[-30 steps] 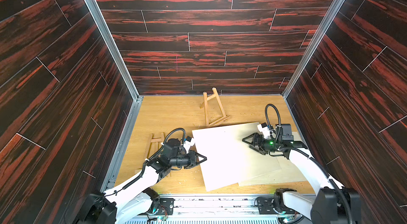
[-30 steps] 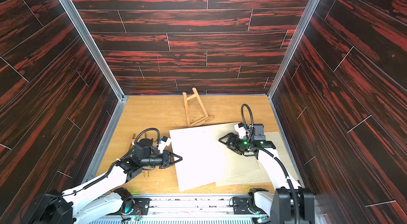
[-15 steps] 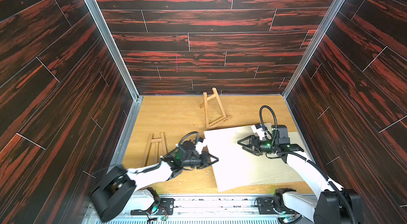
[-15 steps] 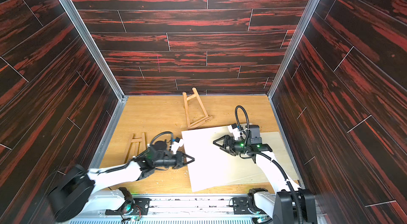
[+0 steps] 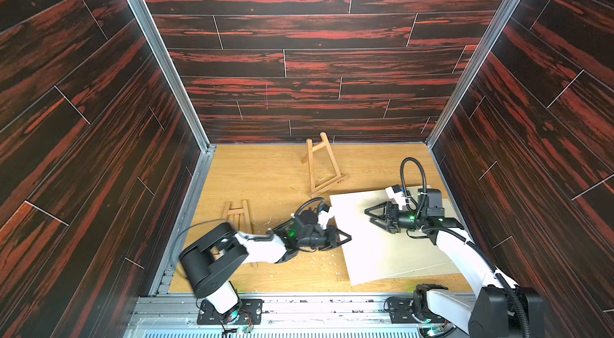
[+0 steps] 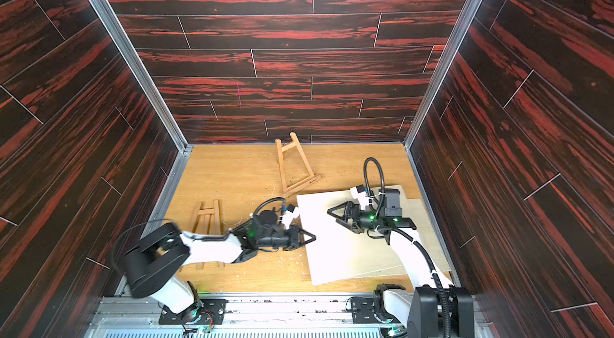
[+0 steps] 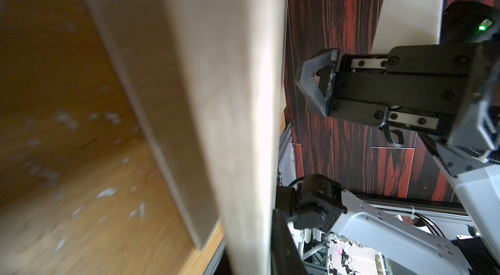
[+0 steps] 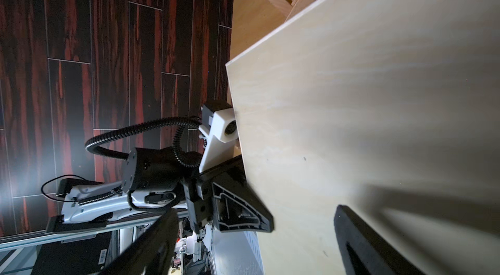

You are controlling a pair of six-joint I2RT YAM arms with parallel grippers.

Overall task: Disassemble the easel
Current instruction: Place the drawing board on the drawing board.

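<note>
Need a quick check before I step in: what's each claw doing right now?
left claw: closed, gripping the edge of the board.
right claw: open, holding nothing, above the board.

Dark plank cladding streaked red and black covers the back wall (image 5: 299, 54), the left wall (image 5: 83, 120) and the right wall (image 5: 548, 103) of a three-sided booth, seen in both top views. Bare aluminium posts (image 5: 159, 54) mark the two rear corners. A counter (image 5: 259, 170) of honey-coloured wood grain fills the floor of the booth, with pale flecks (image 5: 319, 258) scattered toward its near edge, where a metal rail (image 5: 315, 313) runs the full width. Light from above leaves a soft sheen on the upper planks.
</note>
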